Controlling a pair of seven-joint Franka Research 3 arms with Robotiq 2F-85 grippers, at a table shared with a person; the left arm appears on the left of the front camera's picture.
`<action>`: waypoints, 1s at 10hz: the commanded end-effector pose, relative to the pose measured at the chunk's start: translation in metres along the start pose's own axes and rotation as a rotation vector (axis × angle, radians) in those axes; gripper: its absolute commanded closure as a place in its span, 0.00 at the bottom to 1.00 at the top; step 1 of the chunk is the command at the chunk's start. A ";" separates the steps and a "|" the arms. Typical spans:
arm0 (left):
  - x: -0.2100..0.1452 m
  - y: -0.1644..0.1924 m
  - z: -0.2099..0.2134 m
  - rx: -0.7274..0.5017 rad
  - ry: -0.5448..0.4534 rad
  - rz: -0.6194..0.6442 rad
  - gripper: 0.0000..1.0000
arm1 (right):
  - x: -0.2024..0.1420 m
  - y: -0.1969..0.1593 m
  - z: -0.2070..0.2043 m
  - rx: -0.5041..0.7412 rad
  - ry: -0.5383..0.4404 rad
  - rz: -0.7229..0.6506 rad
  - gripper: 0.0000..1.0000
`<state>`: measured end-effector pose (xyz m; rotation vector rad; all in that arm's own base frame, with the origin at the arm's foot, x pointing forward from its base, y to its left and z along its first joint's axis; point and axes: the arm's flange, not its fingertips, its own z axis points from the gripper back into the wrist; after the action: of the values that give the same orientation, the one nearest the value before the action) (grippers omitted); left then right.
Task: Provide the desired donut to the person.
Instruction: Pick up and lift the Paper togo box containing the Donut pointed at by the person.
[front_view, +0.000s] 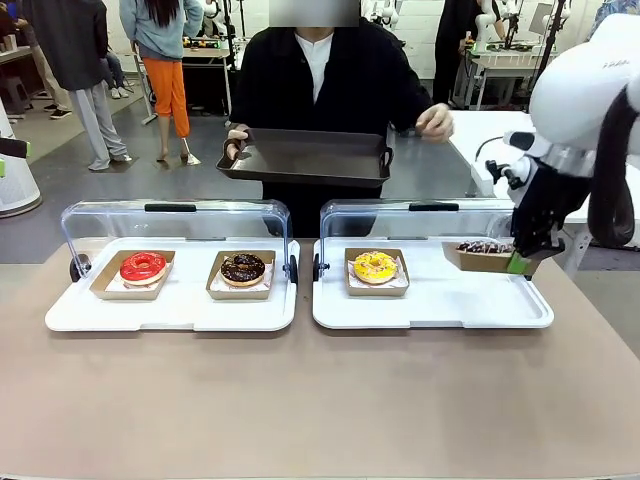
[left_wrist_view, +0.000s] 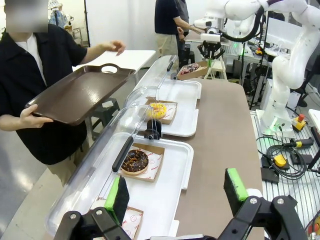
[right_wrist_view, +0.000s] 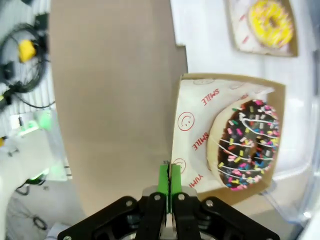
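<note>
A tan worktop (front_view: 320, 400) fills the near side; beyond its far edge lies grey floor (front_view: 130, 190), a white table (front_view: 470, 125) off the far right corner, and white walls (left_wrist_view: 125, 25), evenly lit.

2 white trays (front_view: 185, 312) on tan table (front_view: 320, 400)

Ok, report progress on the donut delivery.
Done: the right gripper is shut on the cardboard tray of the sprinkled chocolate donut, lifted clear of the white serving tray. In hand: holding it aloft. Left: carry it to the dark tray the person holds out; nothing lies on it yet.
</note>
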<state>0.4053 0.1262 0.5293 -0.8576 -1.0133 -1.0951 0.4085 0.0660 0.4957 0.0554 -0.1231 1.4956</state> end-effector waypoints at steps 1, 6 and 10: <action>0.001 -0.001 0.001 0.001 -0.007 -0.005 0.00 | 0.021 0.011 0.031 -0.021 0.039 -0.007 1.00; 0.001 -0.001 0.001 0.001 -0.007 -0.005 0.00 | 0.079 0.014 0.102 -0.090 0.035 -0.005 1.00; 0.001 -0.001 0.001 0.001 -0.007 -0.005 0.00 | 0.080 0.020 0.107 -0.103 -0.004 0.023 1.00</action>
<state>0.4053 0.1261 0.5293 -0.8577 -1.0131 -1.0954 0.3939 0.1355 0.6094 -0.0348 -0.1994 1.5177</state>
